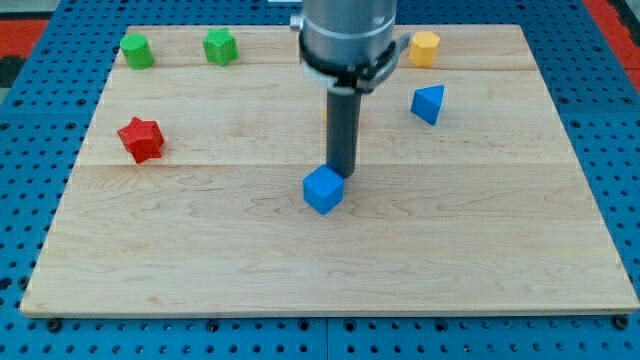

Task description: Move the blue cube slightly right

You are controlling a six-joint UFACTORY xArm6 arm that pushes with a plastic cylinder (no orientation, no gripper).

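The counter [200, 260] is a pale wooden board made of joined planks, lying on a blue pegboard base [30, 200] dotted with holes that shows on all sides of it. The blue cube [323, 189] sits near the middle of the frame, slightly below centre. My tip [343, 176] stands at the cube's upper right corner, touching it or just beside it; the rod ends plainly, with no end effector to open or close.

Along the upper edge of the frame lie a green cylinder [137, 50] at upper left, a green star-like block [220, 46] beside it, and a yellow block [424, 47] at upper right. A blue triangular block [428, 103] lies right of the rod, and a red star [140, 138] at middle left. An orange sliver shows behind the rod; its shape cannot be told. To the cube's right, the board lies bare to its edge, as does the whole lower strip.
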